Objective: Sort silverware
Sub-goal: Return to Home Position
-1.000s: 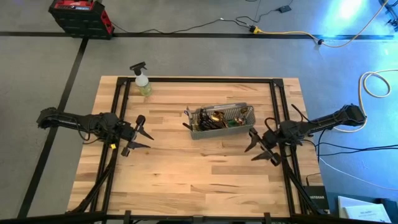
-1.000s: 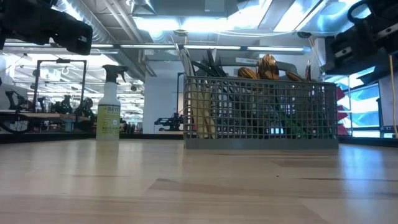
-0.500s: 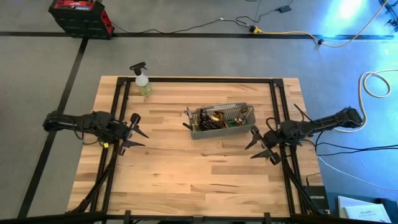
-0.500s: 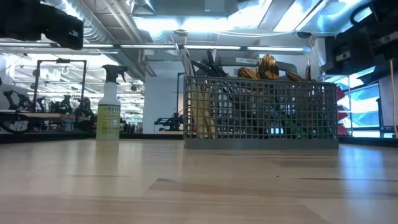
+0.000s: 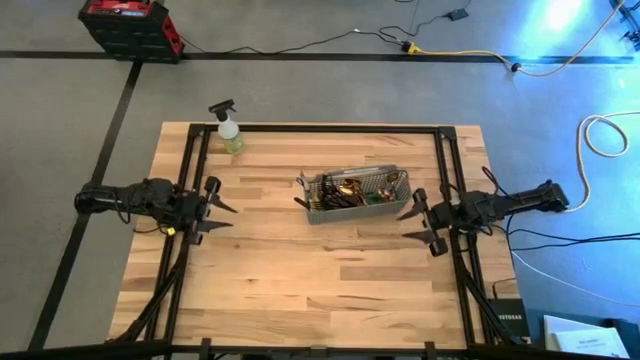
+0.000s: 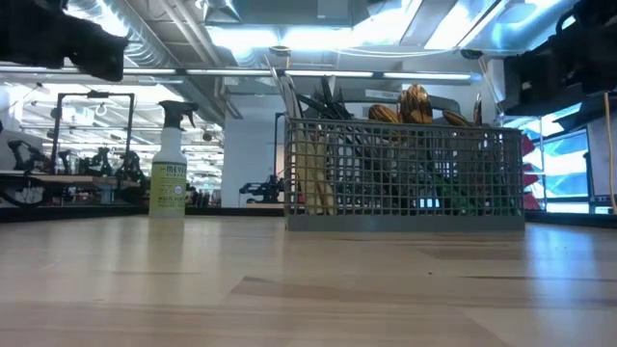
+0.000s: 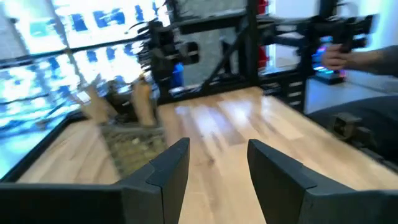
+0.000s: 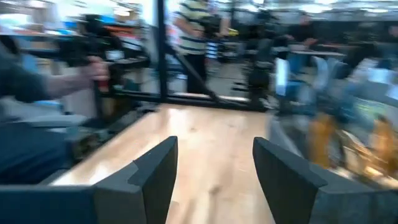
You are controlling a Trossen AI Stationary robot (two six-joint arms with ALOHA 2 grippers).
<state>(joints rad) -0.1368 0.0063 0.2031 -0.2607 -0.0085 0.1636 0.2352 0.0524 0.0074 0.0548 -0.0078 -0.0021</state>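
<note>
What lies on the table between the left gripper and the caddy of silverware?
Nothing. In the high view, only bare table separates the open left gripper from the mesh caddy holding the silverware.

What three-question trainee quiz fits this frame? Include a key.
1. True or false: all visible silverware sits in the mesh caddy, with none lying on the table.
2. The spray bottle stands: A) at a table corner on the left arm's side; B) inside the caddy; C) tipped over at the table's centre.
3. Are the left hand and right hand open or shut?
Key: 1 true; 2 A; 3 both open, holding nothing.
</note>
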